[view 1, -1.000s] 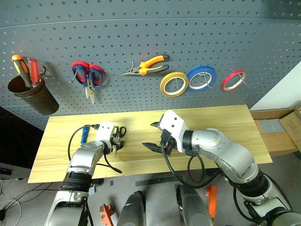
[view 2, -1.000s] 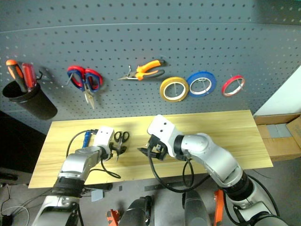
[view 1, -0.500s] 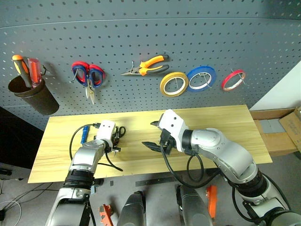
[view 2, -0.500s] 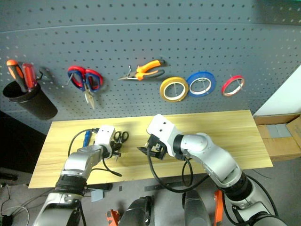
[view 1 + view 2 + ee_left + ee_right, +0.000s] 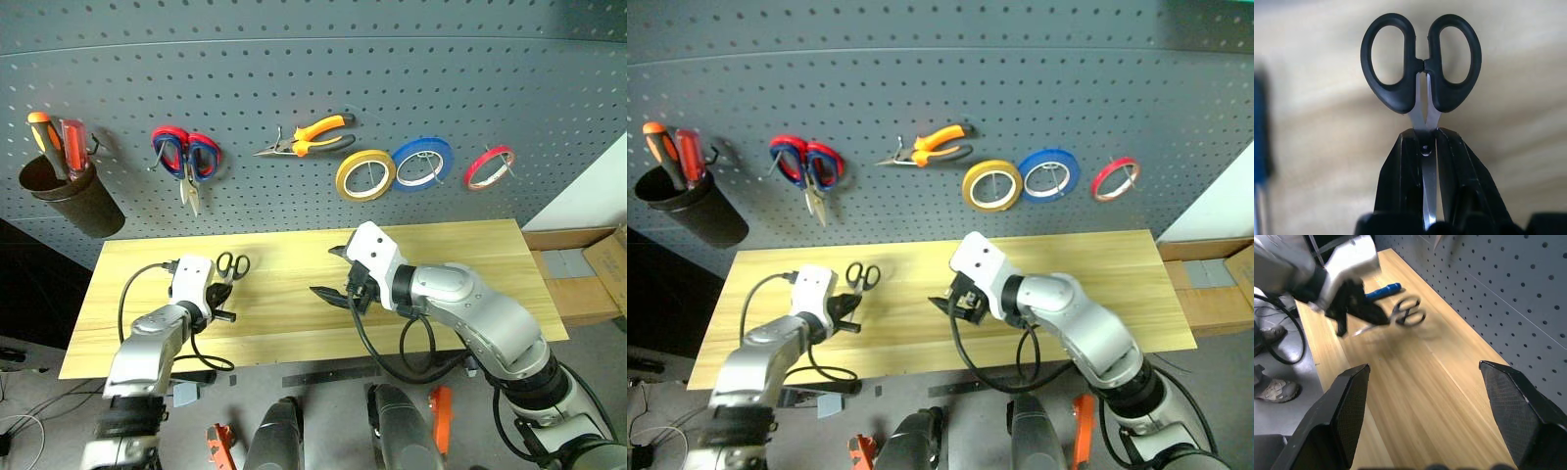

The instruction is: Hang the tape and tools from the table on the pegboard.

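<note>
Pegboard (image 5: 294, 78) wall behind, long yellow wooden table (image 5: 470, 264) in front.

Left pincer (image 5: 217, 296) clamped tight on the blades of the small black scissors (image 5: 1421, 61), near the pivot; handle loops point away from the wrist, toward the board at 12 o'clock. Scissors appear clear of the tabletop, so this tool reads as picked up, not yet hung.

Right pincer (image 5: 338, 277) spread wide, holding nothing, hanging over mid-table.

Done, by the look of it: yellow tape (image 5: 365, 174) and orange-handled pliers (image 5: 309, 137) already on hooks. Left: scissors in hand, plus the blue screwdriver (image 5: 1382, 290), lying on the table just beside the left pincer, at its 9 o'clock.

Around: red-and-blue scissors (image 5: 186, 162), blue tape (image 5: 421, 162), red tape (image 5: 487, 166), cup (image 5: 73, 201) with two screwdrivers. Free space looks ample around those; crowding is an unlikely hindrance.
</note>
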